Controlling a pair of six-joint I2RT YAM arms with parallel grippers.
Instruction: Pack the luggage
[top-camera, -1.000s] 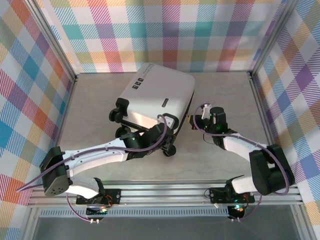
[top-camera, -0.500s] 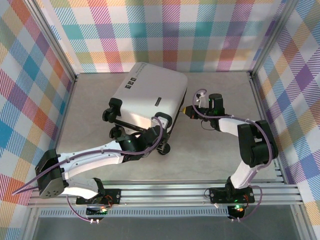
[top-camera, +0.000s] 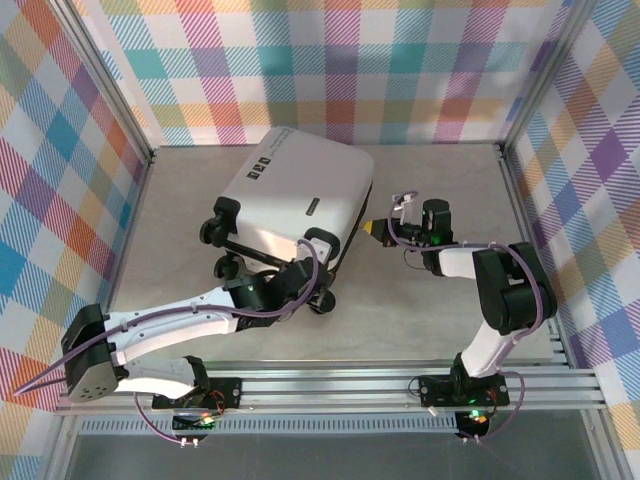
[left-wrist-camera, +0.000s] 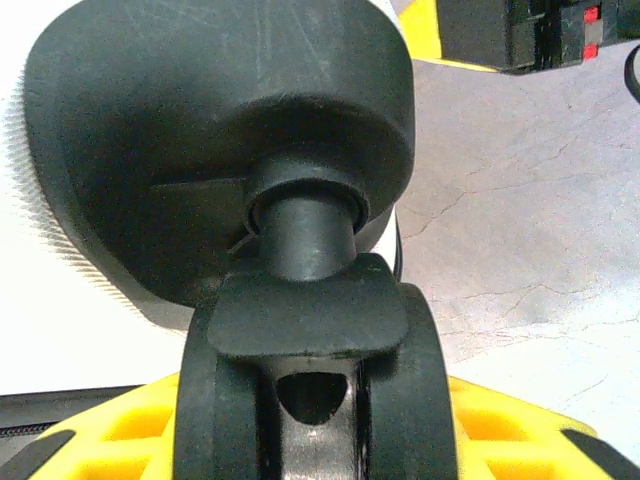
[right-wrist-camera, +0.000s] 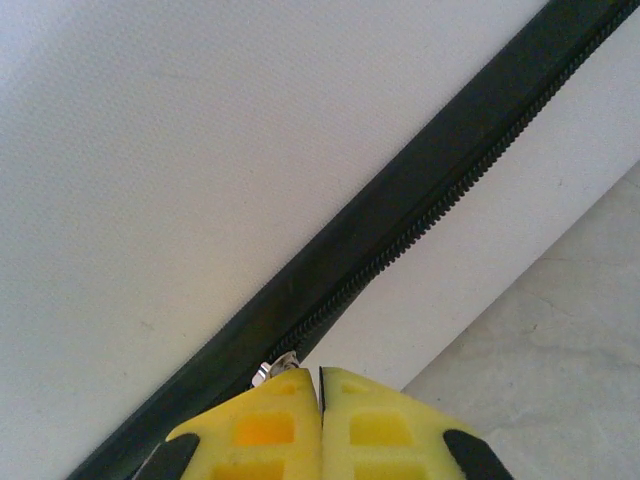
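The step in hand looks like zipping the case shut: the small white hard-shell suitcase (top-camera: 295, 195) lies closed and flat on the grey stone-patterned tabletop (top-camera: 440, 310), left of centre and toward the far side, turned at a slant with its wheeled end nearest the arms. The left gripper (left-wrist-camera: 310, 420) has its yellow fingers on either side of a black caster wheel (left-wrist-camera: 410, 390) at the case's near right corner, jaws partly apart and clamped on that wheel, which I judge is bracing the case. The right gripper (right-wrist-camera: 320, 395) sits against the case's right side with its jaws pressed together, their tips just at a small silver zipper slider (right-wrist-camera: 272, 372) on the black zipper seam (right-wrist-camera: 420, 210). Whether a pull tab is actually pinched between them I cannot tell. The next move likely calls for drawing the slider along the seam, keeping the pull in line with the teeth so it does not jam, while the left arm holds the wheel firm against the drag. The shell is smooth, lightly textured white plastic with rounded corners, small black labels (top-camera: 265, 168) on the lid near its far left corner, and black wheels at the near end. The teeth beyond the slider look unmeshed.
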